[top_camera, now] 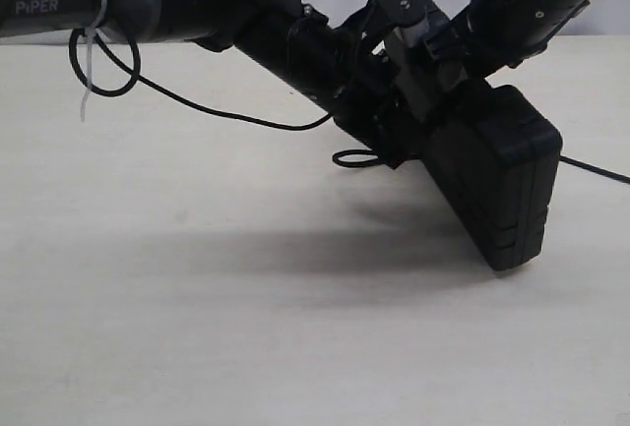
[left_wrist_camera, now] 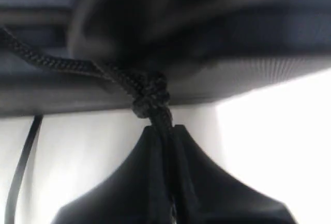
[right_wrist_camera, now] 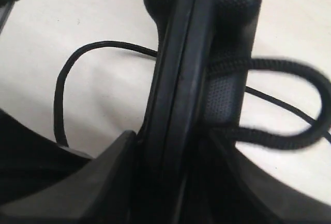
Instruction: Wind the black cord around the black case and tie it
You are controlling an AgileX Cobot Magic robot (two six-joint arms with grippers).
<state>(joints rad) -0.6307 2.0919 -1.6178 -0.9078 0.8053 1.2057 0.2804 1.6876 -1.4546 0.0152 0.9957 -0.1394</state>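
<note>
Left fingers (left_wrist_camera: 124, 182) are pinched shut on the black cord (left_wrist_camera: 51, 61), right under a knot (left_wrist_camera: 150, 97) that sits tight against the edge of the black case (top_camera: 492, 170). Right fingers (right_wrist_camera: 98, 188) are partly open around the case's edge, with a slack loop of cord hanging just beside them. The case is tipped up off the counter (top_camera: 197, 328). Its low corner is at or just above the surface, and I can't tell which.

Stuff I'd worry about:
- A sideways pull from the left could slide the cord off the case's corner and loosen the wrap.
- The right fingers are only around a narrow edge of a tilted case, so a hard tug could make it pivot or slip out.
- That slack loop could snag on the right fingers.
- Loose cord lying on the counter could get pinned under the low corner.
</note>
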